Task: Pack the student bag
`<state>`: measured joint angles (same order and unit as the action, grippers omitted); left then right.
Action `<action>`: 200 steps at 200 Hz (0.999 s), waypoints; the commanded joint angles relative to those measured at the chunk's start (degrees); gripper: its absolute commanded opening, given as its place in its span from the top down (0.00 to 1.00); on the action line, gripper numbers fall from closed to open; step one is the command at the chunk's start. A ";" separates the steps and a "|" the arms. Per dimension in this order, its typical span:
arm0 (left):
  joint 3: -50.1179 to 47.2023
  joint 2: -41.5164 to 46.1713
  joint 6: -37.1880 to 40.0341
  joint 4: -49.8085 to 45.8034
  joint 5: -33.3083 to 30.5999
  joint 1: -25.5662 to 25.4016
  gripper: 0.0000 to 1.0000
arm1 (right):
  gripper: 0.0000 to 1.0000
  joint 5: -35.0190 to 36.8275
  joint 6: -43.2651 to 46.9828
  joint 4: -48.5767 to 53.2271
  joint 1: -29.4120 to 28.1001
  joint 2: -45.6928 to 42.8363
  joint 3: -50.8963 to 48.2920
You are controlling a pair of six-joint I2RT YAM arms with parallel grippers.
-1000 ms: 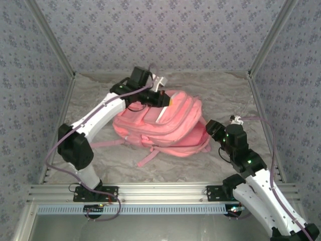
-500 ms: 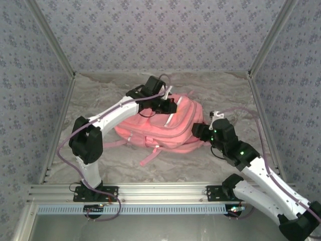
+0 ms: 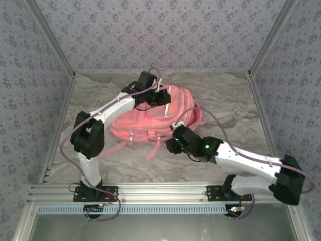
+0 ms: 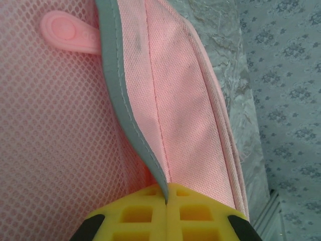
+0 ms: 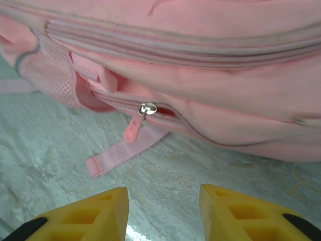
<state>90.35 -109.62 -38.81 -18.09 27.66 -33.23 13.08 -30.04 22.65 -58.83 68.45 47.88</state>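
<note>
The pink student bag (image 3: 150, 123) lies in the middle of the table. My left gripper (image 3: 164, 98) is at its upper face. In the left wrist view its yellow jaws (image 4: 166, 193) are shut on the bag's grey reflective trim (image 4: 128, 113), with pink mesh to the left. My right gripper (image 3: 170, 145) hovers low over the table at the bag's near side. It (image 5: 163, 201) is open, with bare table between the fingers. A metal zipper slider (image 5: 147, 109) with a pink pull tab (image 5: 131, 129) sits just ahead of it, the zip slightly parted.
A loose pink strap end (image 5: 115, 156) lies on the marble-patterned table (image 3: 225, 108) in front of the right gripper. Another strap (image 3: 113, 148) trails toward the left arm's base. Patterned walls enclose the table on three sides.
My right arm has swung left across the bag's front, and its jaws have narrowed. The left gripper, still gripping, pulled the bag's upper face right, then back slightly; the bag shifted left.
</note>
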 commanded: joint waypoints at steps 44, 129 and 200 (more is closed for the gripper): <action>-7.91 8.71 -6.09 3.23 0.16 3.26 0.60 | 0.46 6.42 -10.15 11.26 -2.25 15.37 12.43; -22.64 37.21 1.64 -4.74 -12.78 11.55 0.49 | 0.47 8.19 -15.02 20.35 -4.01 29.09 26.20; -26.32 39.27 -1.33 -0.68 -10.02 13.90 0.49 | 0.47 18.76 -19.39 38.78 -7.83 41.50 42.01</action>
<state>63.40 -71.42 -40.12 -19.94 16.91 -19.86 24.93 -45.76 50.72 -65.08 107.55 85.69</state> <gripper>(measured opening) 0.507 0.528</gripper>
